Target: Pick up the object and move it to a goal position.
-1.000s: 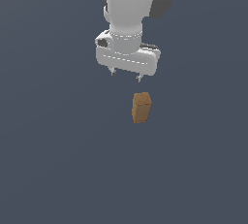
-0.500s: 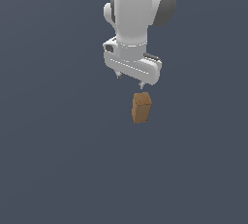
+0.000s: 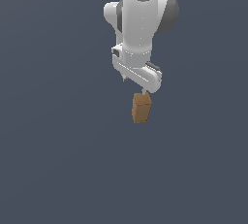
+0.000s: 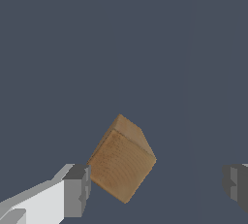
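The object (image 3: 141, 107) is a small brown wood-grained block, taller than wide, standing upright on the flat grey surface. My white gripper (image 3: 136, 85) hangs just above and slightly behind its top. The wrist view shows the object (image 4: 122, 162) between my spread fingers, close to one fingertip (image 4: 76, 189), with the other fingertip (image 4: 236, 182) far off it. The gripper (image 4: 156, 185) is open and holds nothing. Whether the near fingertip touches the block cannot be told.
A plain dark grey surface (image 3: 58, 160) fills both views. The white arm (image 3: 140, 19) rises above the block towards the top of the exterior view. No other objects or edges show.
The gripper has turned about its vertical axis and come down towards the block, shifting to the exterior view's right. The block has not moved.
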You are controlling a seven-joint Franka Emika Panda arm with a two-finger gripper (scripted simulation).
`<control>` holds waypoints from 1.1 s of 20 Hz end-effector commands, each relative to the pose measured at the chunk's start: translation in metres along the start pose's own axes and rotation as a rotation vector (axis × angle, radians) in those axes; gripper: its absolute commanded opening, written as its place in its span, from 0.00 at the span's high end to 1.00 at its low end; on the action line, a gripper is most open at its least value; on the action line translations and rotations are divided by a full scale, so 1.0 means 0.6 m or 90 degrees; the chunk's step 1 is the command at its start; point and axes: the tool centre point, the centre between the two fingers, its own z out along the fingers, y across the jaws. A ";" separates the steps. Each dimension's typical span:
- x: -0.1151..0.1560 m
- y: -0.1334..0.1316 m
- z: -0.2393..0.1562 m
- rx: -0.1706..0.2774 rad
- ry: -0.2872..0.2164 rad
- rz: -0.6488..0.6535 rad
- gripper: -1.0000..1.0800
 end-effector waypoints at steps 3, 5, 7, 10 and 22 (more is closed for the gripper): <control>-0.009 -0.008 0.017 -0.001 0.000 0.064 0.04; -0.013 -0.012 0.025 -0.002 0.000 0.093 0.04; -0.018 -0.015 0.032 -0.002 0.000 0.121 0.04; -0.024 -0.020 0.043 -0.003 0.000 0.163 0.04; -0.050 -0.037 0.085 -0.006 0.000 0.320 0.04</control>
